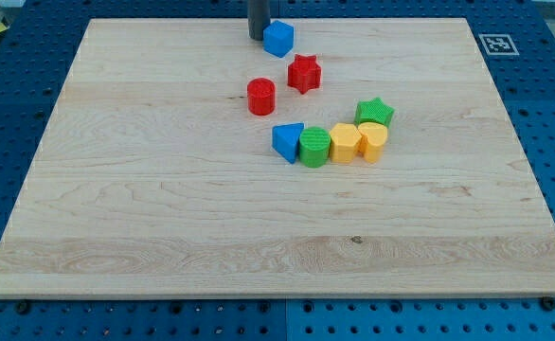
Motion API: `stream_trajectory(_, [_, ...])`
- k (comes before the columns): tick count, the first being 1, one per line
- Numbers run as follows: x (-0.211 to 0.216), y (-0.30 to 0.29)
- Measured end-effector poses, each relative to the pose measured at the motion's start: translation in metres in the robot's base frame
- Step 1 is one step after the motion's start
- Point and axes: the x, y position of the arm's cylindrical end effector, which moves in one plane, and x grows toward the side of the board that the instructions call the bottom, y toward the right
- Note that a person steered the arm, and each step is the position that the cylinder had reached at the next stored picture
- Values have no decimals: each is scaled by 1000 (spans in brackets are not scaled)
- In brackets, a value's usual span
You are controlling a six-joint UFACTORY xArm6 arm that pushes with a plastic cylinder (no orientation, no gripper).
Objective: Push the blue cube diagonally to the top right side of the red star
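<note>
The blue cube (278,39) sits near the view's top edge of the wooden board (145,199). The red star (304,73) lies just below it and slightly to the right. My tip (257,37) is the lower end of the dark rod coming down from the view's top. It stands right against the blue cube's left side.
A red cylinder (260,96) sits left of and below the red star. Lower down is a cluster: a blue triangular block (287,142), a green cylinder (314,147), two yellow blocks (344,143) (372,140) and a green star (375,113).
</note>
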Motion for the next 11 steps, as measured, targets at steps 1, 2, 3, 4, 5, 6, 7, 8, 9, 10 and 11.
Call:
stream_trajectory(1, [12,-13])
stream_trajectory(2, [17,-4])
stream_trajectory(3, [9,-7])
stream_trajectory(4, [5,-5])
stream_trajectory(5, [12,17])
stream_trajectory(6, [16,40])
stream_trajectory(7, [6,48])
stream_trajectory(8, [-8,53])
stream_trajectory(9, [20,73])
stream_trajectory(10, [31,80])
stream_trajectory(11, [20,87])
